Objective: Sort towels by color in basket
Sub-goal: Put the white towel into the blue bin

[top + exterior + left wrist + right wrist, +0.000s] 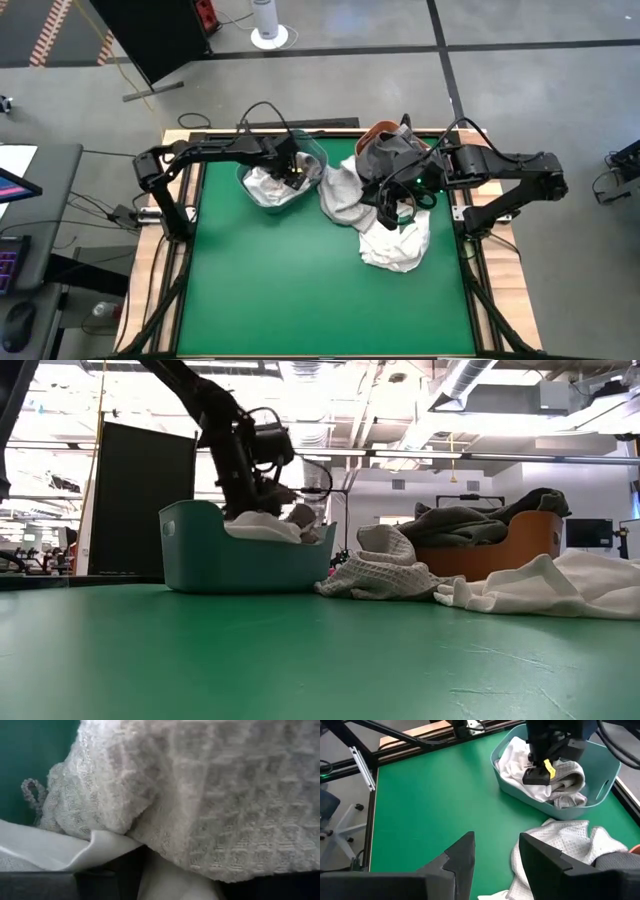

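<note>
While the left gripper (296,176) reaches down inside the teal basket (312,150) near the table's far edge, its fingers stand apart among the cloth, pressed against a waffle-weave towel (220,795) with nothing clearly pinched. Teal basket: smooth plastic, rounded corners, a handle slot in its end wall; contents, a smooth white towel (512,762) and the nubbly light-grey waffle towel, crumpled together. Orange basket (500,545): rounded tub at the far right corner, heaped with dark grey towels (465,520) that spill over its rim. Between the two baskets, a light grey waffle-textured towel (342,195) lies loose on the green table (280,290); just beside it, toward the right edge, a white towel (395,245) lies rumpled. Right gripper (495,855): poised above this loose pile, fingers parted and empty. Near half of the table is open green surface.
</note>
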Controlling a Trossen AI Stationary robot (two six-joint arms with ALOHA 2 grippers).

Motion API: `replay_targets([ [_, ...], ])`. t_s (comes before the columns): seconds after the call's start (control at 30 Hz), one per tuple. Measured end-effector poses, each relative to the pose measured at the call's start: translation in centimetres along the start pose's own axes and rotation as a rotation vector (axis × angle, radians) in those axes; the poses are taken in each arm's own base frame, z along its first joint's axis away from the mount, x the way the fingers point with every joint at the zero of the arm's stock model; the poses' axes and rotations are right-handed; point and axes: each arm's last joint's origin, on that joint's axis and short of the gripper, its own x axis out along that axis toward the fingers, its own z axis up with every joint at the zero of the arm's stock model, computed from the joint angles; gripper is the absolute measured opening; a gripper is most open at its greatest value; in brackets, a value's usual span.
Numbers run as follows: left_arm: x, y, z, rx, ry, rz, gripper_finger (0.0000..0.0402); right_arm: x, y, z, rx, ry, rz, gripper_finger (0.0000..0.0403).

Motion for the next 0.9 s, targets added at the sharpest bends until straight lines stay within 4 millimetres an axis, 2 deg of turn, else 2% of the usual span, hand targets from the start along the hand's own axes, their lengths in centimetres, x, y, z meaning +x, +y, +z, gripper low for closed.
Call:
replay_targets([
  [0.1,-2.3,-0.4,1.2,0.04,-0.055,-0.018,0.0212,0.0,0.0,0.0,-0.007,-0.001,0.0,0.018],
  [0.2,-6.1,-0.6,3.2,0.062,-0.173,-0.043,0.0212,0.0,0.0,0.0,-0.008,-0.001,0.0,0.018],
  [0.33,-10.6,-0.6,4.7,0.073,-0.315,-0.013,0.0212,0.0,0.0,0.0,-0.008,-0.001,0.0,0.018],
  [0.47,-13.4,-1.5,5.3,0.169,-0.405,-0.037,0.0212,0.0,-0.2,0.1,-0.006,-0.002,-0.005,0.018],
  [0.57,-13.5,-2.8,4.5,0.33,-0.347,-0.163,0.0212,0.0,-0.3,0.1,-0.003,-0.003,-0.01,0.018],
  [0.67,-12.5,-4.2,2.7,0.511,-0.217,-0.176,0.0212,0.0,-0.3,0.1,-0.003,-0.003,-0.01,0.018],
  [0.77,-10.1,-4.9,0.9,0.62,-0.113,-0.167,0.0212,0.0,-0.3,0.1,-0.002,-0.003,-0.01,0.018],
  [0.9,-7.0,-4.6,-1.0,0.618,-0.059,-0.164,0.0212,0.0,-0.3,0.1,-0.002,-0.003,-0.01,0.018],
])
